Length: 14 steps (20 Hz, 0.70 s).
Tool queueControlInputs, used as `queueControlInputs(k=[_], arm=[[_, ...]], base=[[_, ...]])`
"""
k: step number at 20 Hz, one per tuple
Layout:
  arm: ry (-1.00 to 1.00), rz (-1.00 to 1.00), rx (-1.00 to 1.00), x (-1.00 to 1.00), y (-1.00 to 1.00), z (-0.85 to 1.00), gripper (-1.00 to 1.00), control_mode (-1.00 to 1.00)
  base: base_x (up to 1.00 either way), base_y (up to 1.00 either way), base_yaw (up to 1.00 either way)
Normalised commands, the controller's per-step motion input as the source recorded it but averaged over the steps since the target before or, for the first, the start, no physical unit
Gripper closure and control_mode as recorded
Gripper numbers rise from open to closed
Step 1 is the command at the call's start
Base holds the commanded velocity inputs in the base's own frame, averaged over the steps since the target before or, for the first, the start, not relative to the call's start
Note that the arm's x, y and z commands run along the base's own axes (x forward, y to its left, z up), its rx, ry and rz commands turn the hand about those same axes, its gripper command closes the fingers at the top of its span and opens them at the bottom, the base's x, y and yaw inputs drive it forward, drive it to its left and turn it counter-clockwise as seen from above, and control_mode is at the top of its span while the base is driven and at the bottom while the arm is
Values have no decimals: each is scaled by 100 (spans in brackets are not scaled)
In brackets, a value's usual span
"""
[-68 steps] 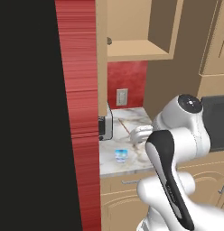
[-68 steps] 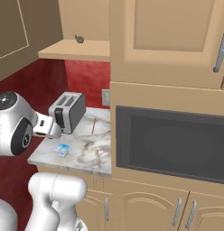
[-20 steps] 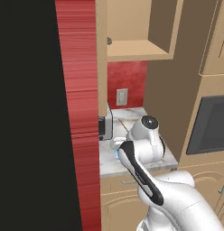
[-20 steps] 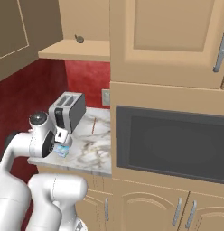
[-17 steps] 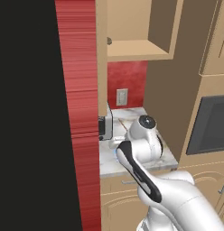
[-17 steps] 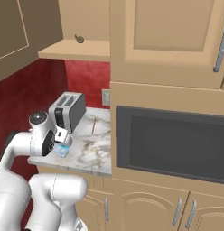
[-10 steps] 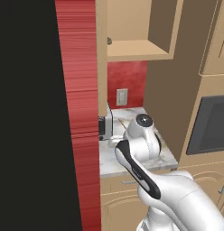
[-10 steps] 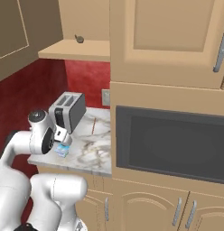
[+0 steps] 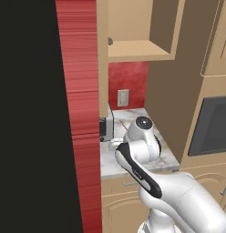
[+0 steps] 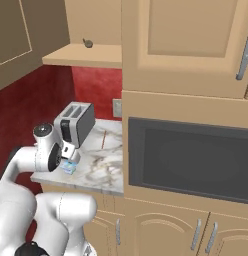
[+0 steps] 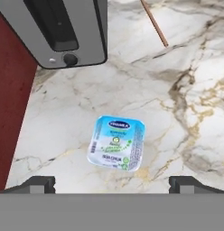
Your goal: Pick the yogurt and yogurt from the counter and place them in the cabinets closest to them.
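While the wall cabinet (image 10: 91, 30) stands open above, its door (image 10: 13, 35) swung out to the left, a small dark object (image 10: 88, 43) sits on its tan shelf (image 10: 86, 55). To the right, a shut cabinet (image 10: 191, 45) with a metal bar handle (image 10: 243, 50) hangs over a built-in dark oven (image 10: 188, 160). Red wall (image 10: 98, 85) backs the space under the shelf, with a pale outlet (image 10: 117, 107) on it.

Below lies the counter (image 10: 103, 167), a marble slab with brown and gold veins, over tan drawers (image 10: 103, 225). At its far left stands a grey toaster (image 10: 73, 124), close to the red wall; the hand view shows its dark slot and a round knob (image 11: 70, 59). A thin brown stick (image 11: 154, 22) lies on the marble to the right of the toaster.

Over the near left part of the counter, the white arm (image 10: 26, 165) bends down, and the gripper (image 10: 71, 159) hangs just above a yogurt (image 10: 70, 167). The jaws are spread wide and grasp nothing; in the hand view the two dark fingertips (image 11: 39, 184) stand well apart on either side of the cup.

Yogurt (image 11: 116, 142) sits on the marble, near the toaster's front and apart from it, its pale blue and white lid facing up, slightly turned against the line between the fingertips. From the left base view the arm (image 9: 142, 150) hides the cup.
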Motion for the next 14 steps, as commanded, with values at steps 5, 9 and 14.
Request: queueControlInputs(k=[5,9,14], arm=[[0,0,0,5,1,-30,-100,-100],[0,0,0,6,2,-29,-100,-100],[0,-1,-1,0,-3,-30,-100,-100]], base=[[0,0,0],[0,0,0],[0,0,0]])
